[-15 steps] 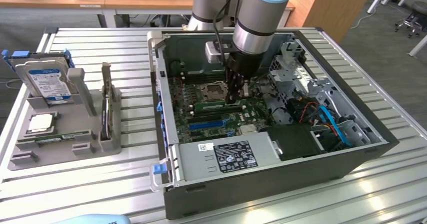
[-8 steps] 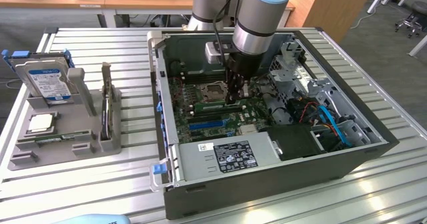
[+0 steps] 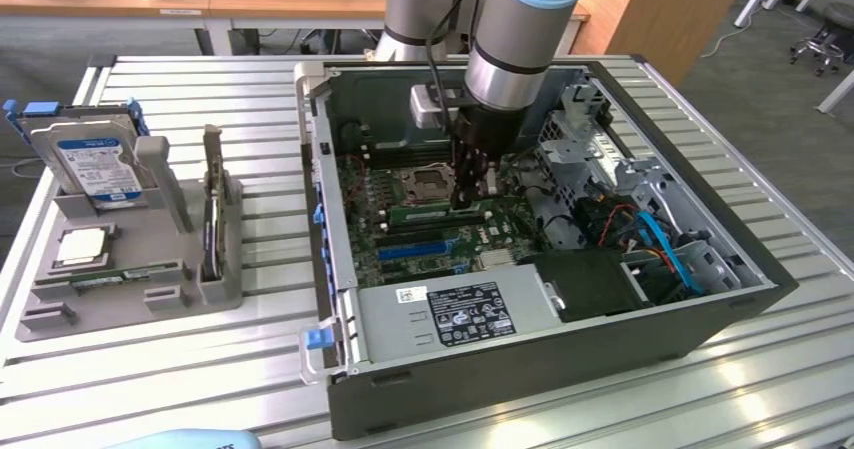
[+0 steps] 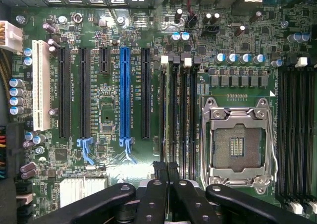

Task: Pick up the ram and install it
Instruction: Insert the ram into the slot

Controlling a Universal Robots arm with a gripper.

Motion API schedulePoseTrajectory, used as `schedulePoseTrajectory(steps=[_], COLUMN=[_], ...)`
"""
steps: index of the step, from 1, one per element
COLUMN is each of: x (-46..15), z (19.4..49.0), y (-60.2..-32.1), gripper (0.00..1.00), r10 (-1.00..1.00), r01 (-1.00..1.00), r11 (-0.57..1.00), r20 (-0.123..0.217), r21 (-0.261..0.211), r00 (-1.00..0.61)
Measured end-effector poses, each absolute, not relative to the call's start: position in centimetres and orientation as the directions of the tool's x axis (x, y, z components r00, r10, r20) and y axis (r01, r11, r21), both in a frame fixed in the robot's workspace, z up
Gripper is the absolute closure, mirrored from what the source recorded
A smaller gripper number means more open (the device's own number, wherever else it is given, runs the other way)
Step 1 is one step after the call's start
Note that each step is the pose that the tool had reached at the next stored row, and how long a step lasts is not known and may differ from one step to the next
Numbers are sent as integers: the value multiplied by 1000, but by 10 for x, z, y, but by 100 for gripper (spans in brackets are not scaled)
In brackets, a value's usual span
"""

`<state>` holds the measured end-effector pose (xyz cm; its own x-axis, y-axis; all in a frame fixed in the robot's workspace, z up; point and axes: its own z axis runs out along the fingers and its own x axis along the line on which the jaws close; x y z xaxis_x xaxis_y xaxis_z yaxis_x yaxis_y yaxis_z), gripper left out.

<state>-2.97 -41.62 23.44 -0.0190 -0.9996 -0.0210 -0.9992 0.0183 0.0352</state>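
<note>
Two black fingers of the gripper (image 4: 166, 168) are pinched close together on what looks to be the ram (image 3: 424, 210). It is a thin green stick on edge at the memory slots (image 4: 178, 110), just beside the processor socket (image 4: 237, 140), mid-frame in the exterior view. The risk, as I judge it: if the stick sits skewed to its slot or the latches are closed, pressing would jam or bend it, or it could slip from so narrow a hold.
</note>
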Motion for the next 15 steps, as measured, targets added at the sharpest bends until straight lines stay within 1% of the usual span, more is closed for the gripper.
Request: schedulePoseTrajectory(steps=[15], x=[-30], z=[232], y=[-416], gripper=[88], r10=[-1000], r01=[-999], r11=[18], r20=[-21], r21=[35], r00=[-19])
